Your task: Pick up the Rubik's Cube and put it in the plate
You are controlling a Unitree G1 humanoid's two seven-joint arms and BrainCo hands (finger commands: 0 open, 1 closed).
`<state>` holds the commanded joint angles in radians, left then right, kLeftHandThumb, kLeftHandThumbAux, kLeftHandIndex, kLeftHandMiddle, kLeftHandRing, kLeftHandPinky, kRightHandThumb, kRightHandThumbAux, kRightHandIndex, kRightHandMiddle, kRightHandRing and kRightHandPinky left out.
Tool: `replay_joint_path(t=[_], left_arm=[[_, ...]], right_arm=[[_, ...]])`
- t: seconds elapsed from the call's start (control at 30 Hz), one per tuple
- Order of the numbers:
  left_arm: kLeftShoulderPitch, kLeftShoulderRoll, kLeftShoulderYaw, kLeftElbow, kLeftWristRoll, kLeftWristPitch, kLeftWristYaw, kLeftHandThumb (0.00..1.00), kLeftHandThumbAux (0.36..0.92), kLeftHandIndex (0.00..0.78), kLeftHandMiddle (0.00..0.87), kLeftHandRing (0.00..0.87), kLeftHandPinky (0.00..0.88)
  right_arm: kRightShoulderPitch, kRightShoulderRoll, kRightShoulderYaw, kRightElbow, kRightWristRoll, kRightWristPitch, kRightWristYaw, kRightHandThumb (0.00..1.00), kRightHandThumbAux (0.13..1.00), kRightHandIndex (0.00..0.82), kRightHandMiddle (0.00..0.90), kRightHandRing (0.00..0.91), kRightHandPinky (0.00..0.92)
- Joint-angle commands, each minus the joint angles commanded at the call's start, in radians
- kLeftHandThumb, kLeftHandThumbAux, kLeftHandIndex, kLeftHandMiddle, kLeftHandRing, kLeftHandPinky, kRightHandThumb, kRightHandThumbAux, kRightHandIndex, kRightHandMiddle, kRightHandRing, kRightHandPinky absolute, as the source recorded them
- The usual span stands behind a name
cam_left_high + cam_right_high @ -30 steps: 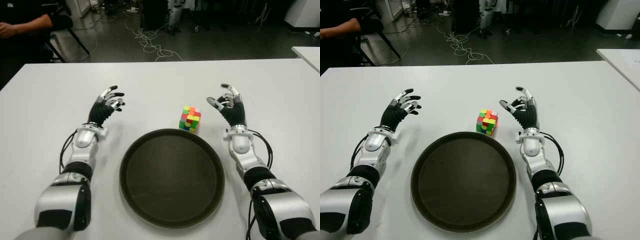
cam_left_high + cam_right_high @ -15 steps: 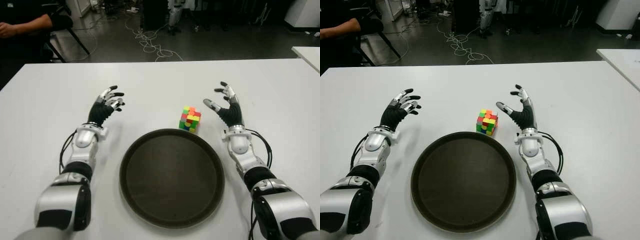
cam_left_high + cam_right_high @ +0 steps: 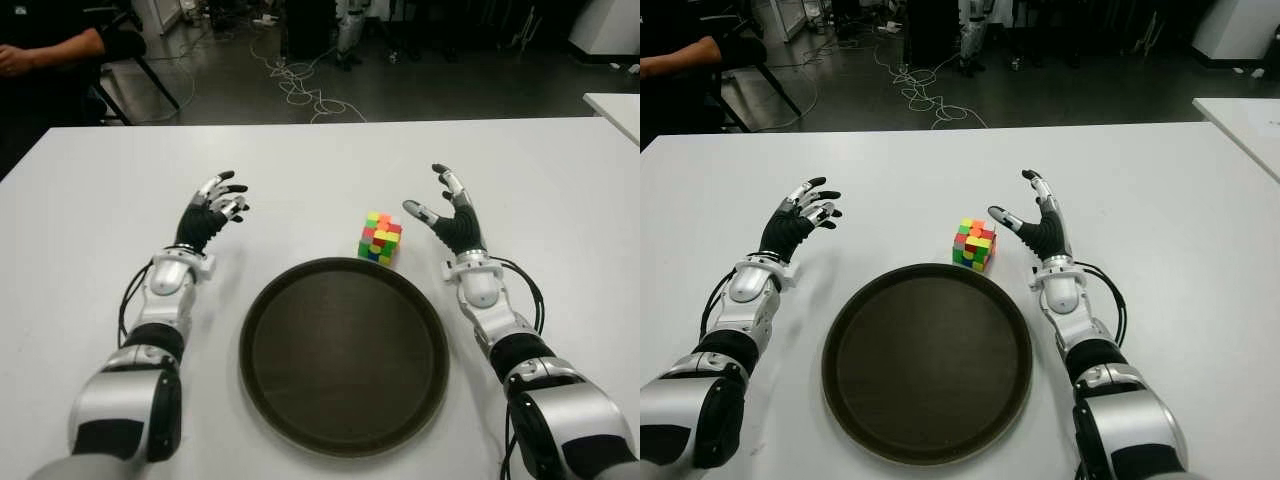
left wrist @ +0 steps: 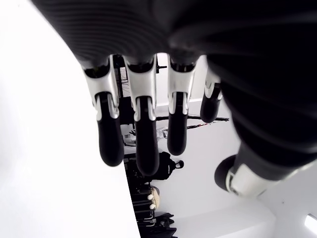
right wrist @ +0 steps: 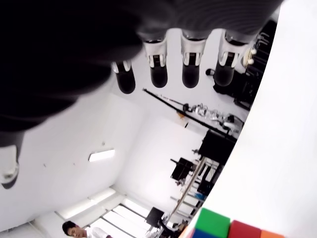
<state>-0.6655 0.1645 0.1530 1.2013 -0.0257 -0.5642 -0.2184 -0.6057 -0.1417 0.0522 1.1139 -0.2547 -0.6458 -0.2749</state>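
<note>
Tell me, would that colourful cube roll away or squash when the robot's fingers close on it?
Probably neither. The Rubik's Cube sits flat on the white table with square faces, so it should slide rather than roll. It looks like hard plastic, likely stiff and light. Its smooth sides might slip between the open right hand's fingers. The left hand shows beyond the plate's left side.

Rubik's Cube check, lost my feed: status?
Right hand open, just right of the multicoloured Rubik's Cube, no contact. Left hand open, far left. Cube on white table behind round dark plate. Nothing in the way.

Even overhead light, soft shadows
</note>
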Motion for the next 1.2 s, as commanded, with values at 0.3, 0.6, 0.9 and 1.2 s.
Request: replay_joint_path(t=[0.3,0.6,0.9,1.2], left_arm=[[0.004,-0.003,0.000,-0.005,-0.001,-0.005,0.000,0.455,0.642,0.144,0.280,0.370,0.428],[0.007,-0.004,-0.003,-0.004,0.002,-0.019,-0.001,0.456,0.645,0.145,0.280,0.375,0.428],[0.008,-0.007,0.003,0.000,-0.008,-0.021,-0.015,0.463,0.645,0.149,0.286,0.380,0.431],[0.005,-0.011,0.003,-0.001,-0.006,-0.015,-0.011,0.468,0.648,0.147,0.283,0.381,0.427]], right_arm=[[0.011,-0.017,0.058,-0.021,-0.086,0.013,-0.070,0.000,0.443,0.000,0.037,0.042,0.056],[0.048,-0.001,0.169,-0.097,-0.239,0.025,-0.233,0.000,0.445,0.000,0.019,0.032,0.056],[0.033,-0.041,0.267,-0.137,-0.398,0.032,-0.395,0.000,0.419,0.000,0.009,0.040,0.064],[-0.049,-0.046,0.315,-0.098,-0.439,0.048,-0.408,0.005,0.421,0.000,0.000,0.046,0.100]])
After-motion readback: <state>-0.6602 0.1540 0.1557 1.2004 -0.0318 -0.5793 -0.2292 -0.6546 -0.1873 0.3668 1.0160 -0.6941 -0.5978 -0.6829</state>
